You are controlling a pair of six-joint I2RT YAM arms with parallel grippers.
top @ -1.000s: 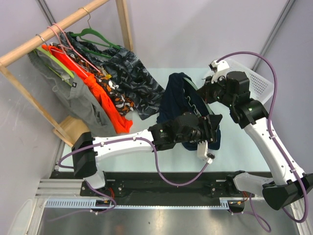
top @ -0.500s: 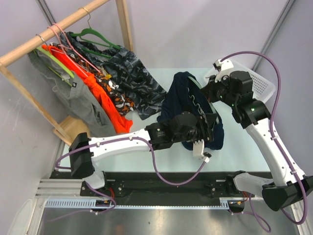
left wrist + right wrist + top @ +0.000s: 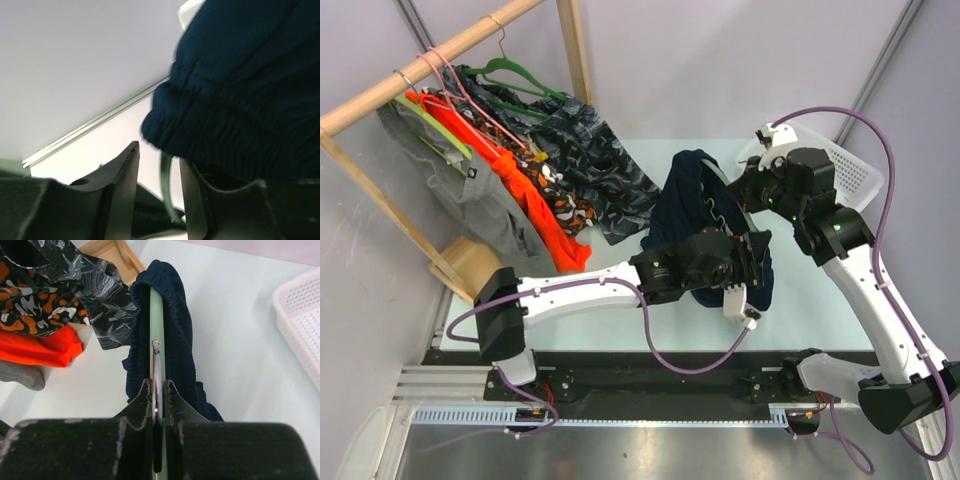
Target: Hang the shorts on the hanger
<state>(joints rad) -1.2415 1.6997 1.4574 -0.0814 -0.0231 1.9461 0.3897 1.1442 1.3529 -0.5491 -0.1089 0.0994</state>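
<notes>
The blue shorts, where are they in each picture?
Top external: the shorts hang mid-picture, between the two arms.
Left wrist: the shorts fill the upper right.
Right wrist: centre, draped down both sides of the hanger.
Shared landmark: that pale green hanger, right by the shorts in every view.

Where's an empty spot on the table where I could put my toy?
Bare table lies in front, between the shorts and the right arm, and at the back, between the shorts and the basket. The left side is crowded with hanging clothes, the middle with the left arm.
</notes>
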